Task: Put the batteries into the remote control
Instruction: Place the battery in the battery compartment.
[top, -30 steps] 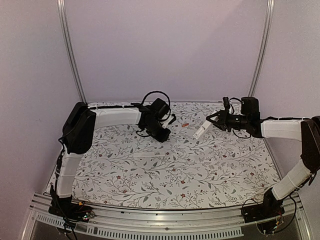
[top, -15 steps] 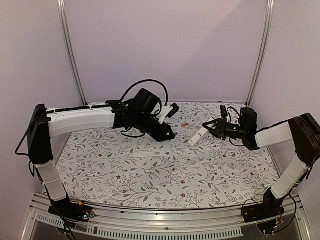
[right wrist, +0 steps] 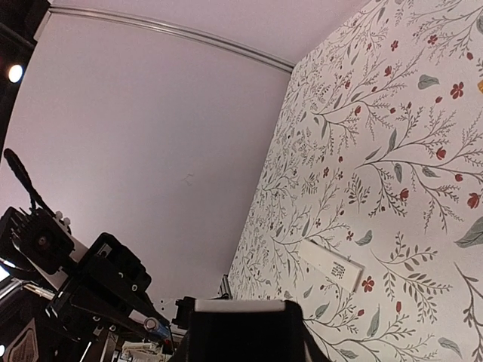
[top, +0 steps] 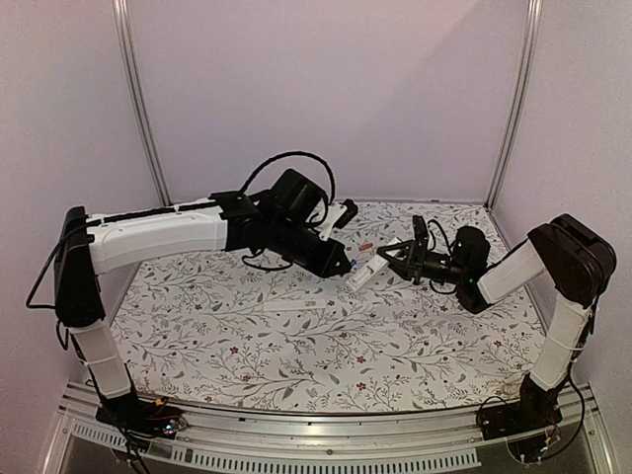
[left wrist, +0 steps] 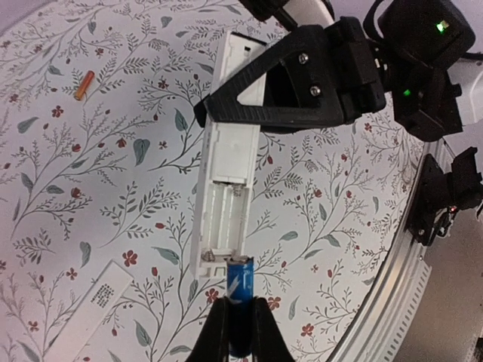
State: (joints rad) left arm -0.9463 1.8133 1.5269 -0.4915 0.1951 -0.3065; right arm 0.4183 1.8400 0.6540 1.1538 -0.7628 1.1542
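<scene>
Surface [top: 247, 346] has a pale leafy vine print with little red flowers all over it and fills the lower half of the top view. Only two loose bits are lying on it. There's an orange-red battery [top: 365, 246] near the back edge, just right of centre. A flat white strip [top: 296, 306] with small dark markings sits around the middle, well apart from the battery.

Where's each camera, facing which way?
Top external: above, behind the bases, facing down over the table; both arms show.
Left wrist: looks down past left gripper, shut on the blue battery, at the remote control.
Right wrist: looks low across the table toward the left arm; right gripper clamps the remote control.
Shared: both wrist views show the white strip.
</scene>
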